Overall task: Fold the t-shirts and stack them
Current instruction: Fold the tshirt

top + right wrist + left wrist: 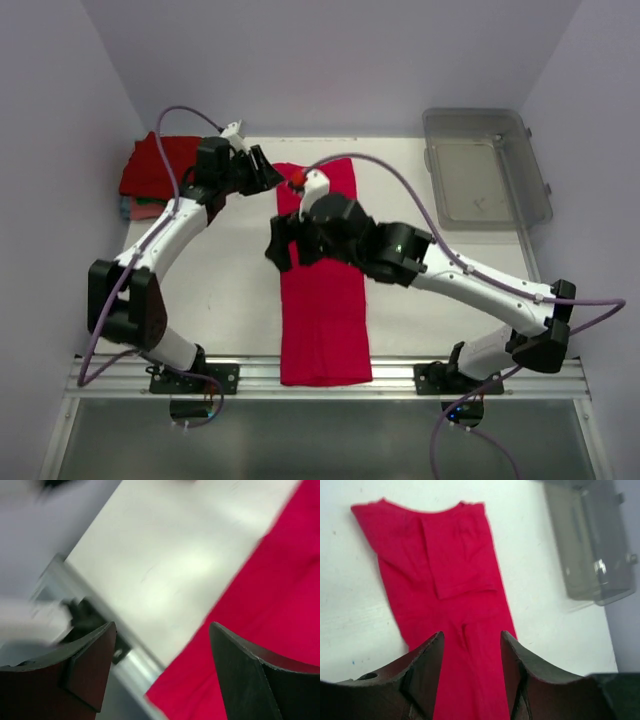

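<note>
A: Hands first. Left hand (pixel 471 645)?

B: Released. Fingers apart, nothing between them; red cloth shows through the gap, lying flat underneath. The tips are well above it.

A: Right hand (pixel 161 640)?

B: Also released, spread wide and gripping nothing. One finger sits over bare tabletop (pixel 230 290), the other over red cloth, so it straddles the cloth's edge.

A: And the cloth itself?

B: The crimson t-shirt (pixel 322 310). It lies down the middle of the tabletop as a long narrow strip with a sleeve turned in. The collar end is far from the arm bases and the hem reaches the metal rail (pixel 135 670) at the near edge.

A: Where are the hands relative to it?

B: From above, the left hand is at the far collar end, over the strip's left corner. The right hand is about midway down, at the strip's left edge.

A: Which step?

B: My read is that the lengthwise folds are done and the crosswise fold isn't begun. Next calls for both hands to pinch one end and carry it over to meet the other end, keeping the edges square.

A: Then?

B: Move it to the folded stack (pixel 152 175) in the far left corner. The clear bin (pixel 485 175) sits far right, well apart.
</note>
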